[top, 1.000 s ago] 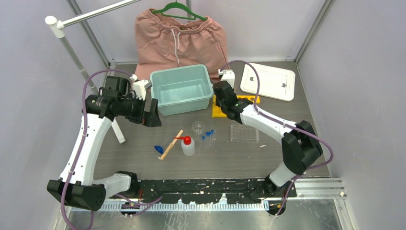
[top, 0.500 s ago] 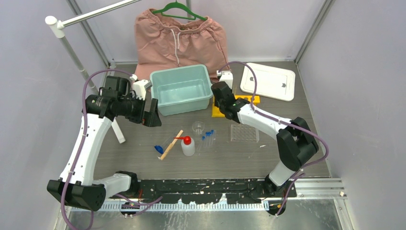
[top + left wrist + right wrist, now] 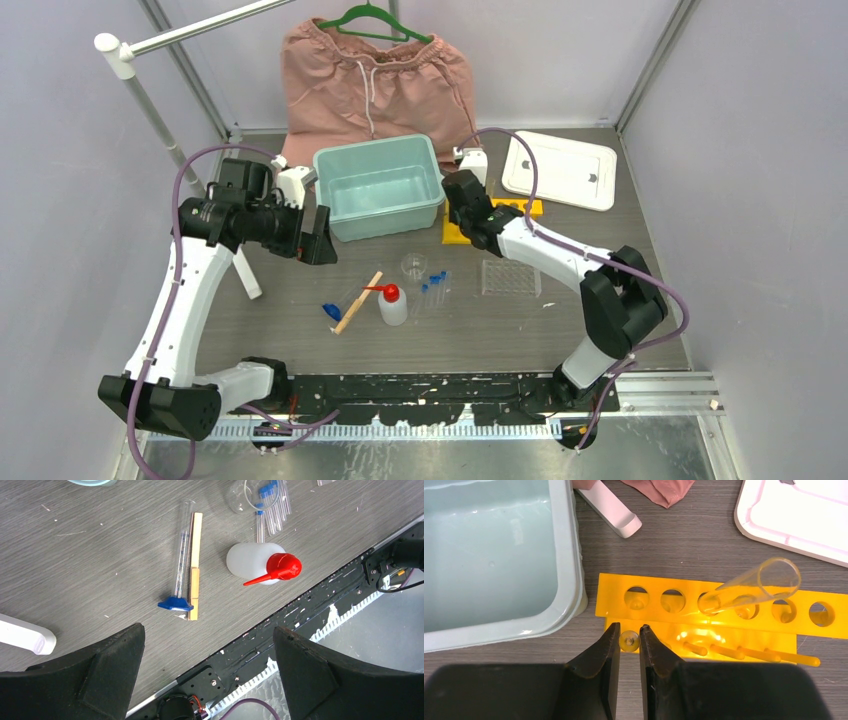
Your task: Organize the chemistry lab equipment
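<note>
Right pincer (image 3: 629, 628): clenched narrowly on a small round piece (image 3: 629, 640) at the near left corner of the yellow rack (image 3: 614, 597); whether that piece is a tube end or a rack peg cannot be told. Station: just off the right front corner of the teal bin (image 3: 390, 222). Yellow rack: flat on the table just right of the bin, one clear tube (image 3: 749, 587) leaning in a hole of its top row. Left pincer (image 3: 207, 630): released, jaws wide, holding nothing, raised above the table off the bin's left front corner. Wooden stick (image 3: 195, 565): on the table in front of the bin, a bare tube (image 3: 182, 550) lying alongside, touching or nearly so, a small blue piece (image 3: 175, 604) at their near end. Squeeze bottle (image 3: 250, 562): white, red nozzle, in front of the bin, just right of the stick. Beaker (image 3: 245, 495) and blue-capped tubes (image 3: 272, 505): between bottle and bin. Clear rack (image 3: 510, 278): in front of the bin, well to its right. White lid (image 3: 560, 170): right of the bin, beyond the yellow rack. Pink shorts (image 3: 375, 85): hanging behind the bin.
</note>
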You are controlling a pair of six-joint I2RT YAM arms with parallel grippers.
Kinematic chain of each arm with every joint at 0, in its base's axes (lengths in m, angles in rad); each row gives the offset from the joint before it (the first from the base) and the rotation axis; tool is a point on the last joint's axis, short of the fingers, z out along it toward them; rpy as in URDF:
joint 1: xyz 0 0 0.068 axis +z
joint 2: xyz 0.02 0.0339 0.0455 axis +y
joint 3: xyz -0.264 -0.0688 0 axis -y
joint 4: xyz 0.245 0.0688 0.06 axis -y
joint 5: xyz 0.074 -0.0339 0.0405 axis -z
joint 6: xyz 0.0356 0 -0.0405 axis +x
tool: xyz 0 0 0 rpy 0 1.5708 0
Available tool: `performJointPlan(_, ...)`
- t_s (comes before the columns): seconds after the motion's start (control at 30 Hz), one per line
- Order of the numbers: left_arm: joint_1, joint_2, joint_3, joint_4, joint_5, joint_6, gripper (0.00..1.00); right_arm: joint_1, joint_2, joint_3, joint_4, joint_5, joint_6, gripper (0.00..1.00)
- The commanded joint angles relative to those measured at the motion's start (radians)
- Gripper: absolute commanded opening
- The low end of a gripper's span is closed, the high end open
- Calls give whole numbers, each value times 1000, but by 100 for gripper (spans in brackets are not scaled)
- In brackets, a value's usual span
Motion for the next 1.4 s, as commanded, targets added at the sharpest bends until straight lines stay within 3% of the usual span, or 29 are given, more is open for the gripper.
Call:
performJointPlan(0.0, 5, -23, 18, 36, 9, 9, 100, -5, -72, 10, -4, -4, 2, 1)
performJointPlan(1.37, 5, -38, -9, 42, -2, 21, 100, -5, 54, -36, 52, -41, 45, 1)
